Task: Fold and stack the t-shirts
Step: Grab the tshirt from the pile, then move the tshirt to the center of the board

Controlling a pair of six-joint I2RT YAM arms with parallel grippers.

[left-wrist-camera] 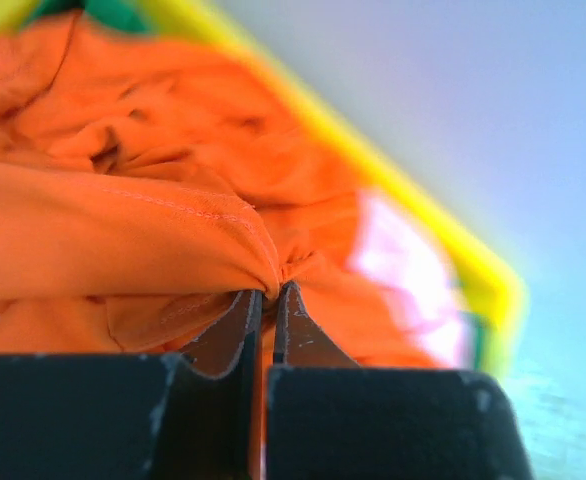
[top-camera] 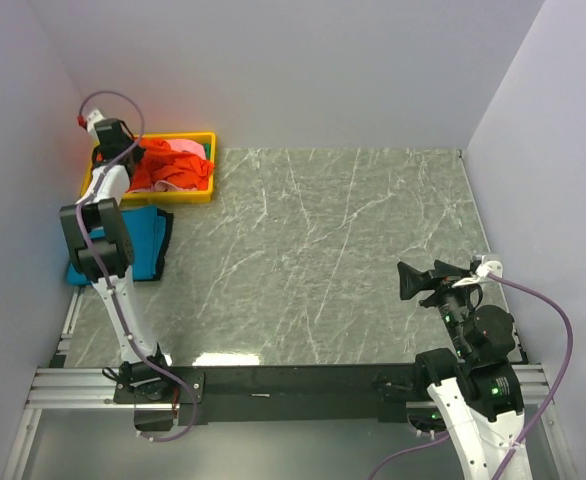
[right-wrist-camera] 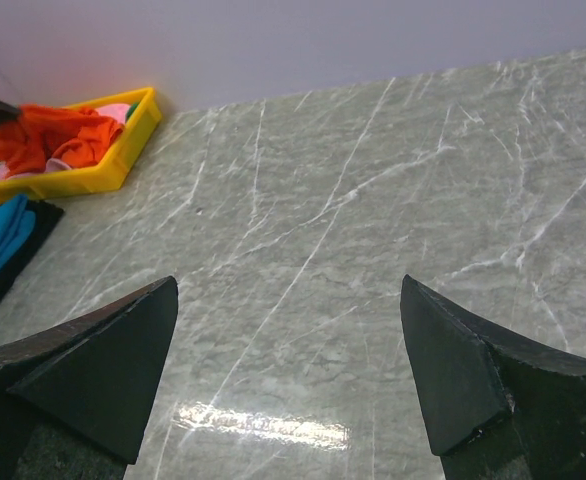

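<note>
left pincer: jaws closed almost flat together, pinching a bunched fold of the orange t-shirt. that shirt lies heaped in the yellow tray at the far left corner of the table. pale pink t-shirt: in the same tray, beside and partly under the orange one. teal t-shirt: outside the tray, just on its near side. right pincer: jaws spread wide, holding nothing, above the table at the near right.
</note>
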